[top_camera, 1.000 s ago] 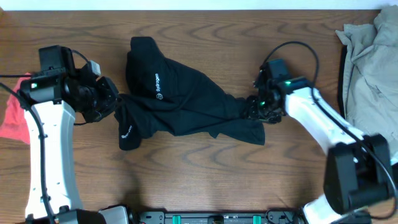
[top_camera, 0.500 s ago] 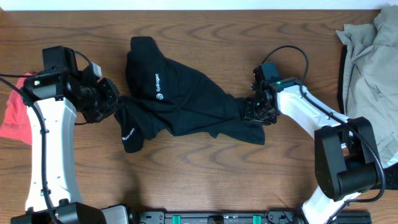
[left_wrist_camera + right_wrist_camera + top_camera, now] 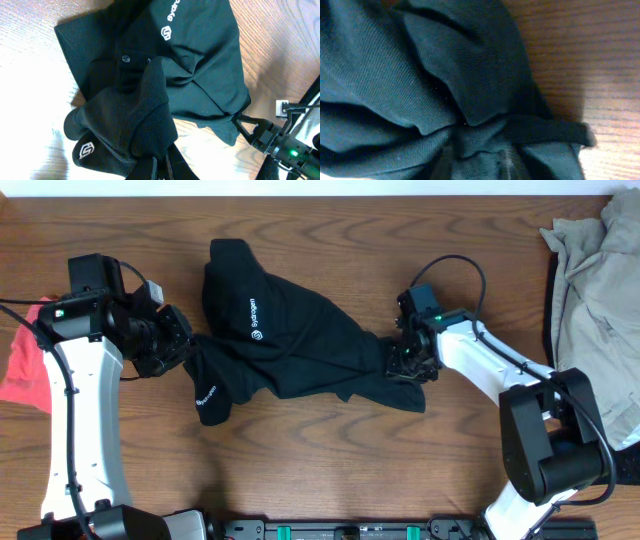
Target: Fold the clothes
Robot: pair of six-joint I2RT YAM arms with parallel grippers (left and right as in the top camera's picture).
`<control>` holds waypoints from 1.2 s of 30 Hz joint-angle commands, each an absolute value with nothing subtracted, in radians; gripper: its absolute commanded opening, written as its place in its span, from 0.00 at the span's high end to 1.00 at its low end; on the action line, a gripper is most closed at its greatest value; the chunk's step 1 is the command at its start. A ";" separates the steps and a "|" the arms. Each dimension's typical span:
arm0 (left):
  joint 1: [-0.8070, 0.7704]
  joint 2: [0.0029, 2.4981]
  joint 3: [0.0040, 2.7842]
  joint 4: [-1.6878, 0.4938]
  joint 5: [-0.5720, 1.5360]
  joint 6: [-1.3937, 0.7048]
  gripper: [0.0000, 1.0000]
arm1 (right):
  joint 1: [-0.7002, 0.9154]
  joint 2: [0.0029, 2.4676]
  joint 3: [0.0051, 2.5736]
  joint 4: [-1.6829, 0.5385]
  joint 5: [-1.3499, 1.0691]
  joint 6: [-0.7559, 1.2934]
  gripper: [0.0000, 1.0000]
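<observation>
The black shirt (image 3: 290, 340) with white logo lettering lies crumpled and stretched across the middle of the table. My left gripper (image 3: 183, 345) is shut on its left edge; in the left wrist view the cloth (image 3: 150, 100) bunches up between the fingers (image 3: 161, 167). My right gripper (image 3: 405, 362) is closing on the shirt's right edge; the right wrist view is filled with gathered black cloth (image 3: 445, 75) that hides the fingertips. A coral-red tee (image 3: 22, 360) lies at the far left edge. A beige garment (image 3: 595, 290) lies heaped at the far right.
The wooden table (image 3: 330, 470) shows bare wood in front of and behind the shirt. The arm bases and a black rail (image 3: 340, 530) sit at the front edge.
My right gripper has slid a little to the left, into the shirt's right edge, bunching the cloth there. The left gripper and the rest of the shirt have barely moved.
</observation>
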State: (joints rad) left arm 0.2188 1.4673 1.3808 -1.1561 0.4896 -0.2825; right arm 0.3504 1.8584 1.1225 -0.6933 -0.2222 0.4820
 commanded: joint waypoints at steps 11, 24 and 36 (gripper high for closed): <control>0.217 1.470 1.378 -1.156 0.478 -0.262 0.94 | 0.271 1.790 1.193 -0.849 -0.093 0.445 0.99; 0.217 1.407 1.500 -1.027 0.696 -0.190 0.94 | 0.103 1.452 1.551 -1.062 -0.093 0.243 0.99; 0.217 1.239 1.777 -1.029 0.659 -0.165 0.94 | 0.049 1.212 1.824 -1.111 0.138 0.208 0.99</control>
State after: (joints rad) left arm 0.2188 1.2877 1.7153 -1.0313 0.6743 -0.1833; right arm 0.0803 1.2625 1.7622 -1.1107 0.0330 0.2398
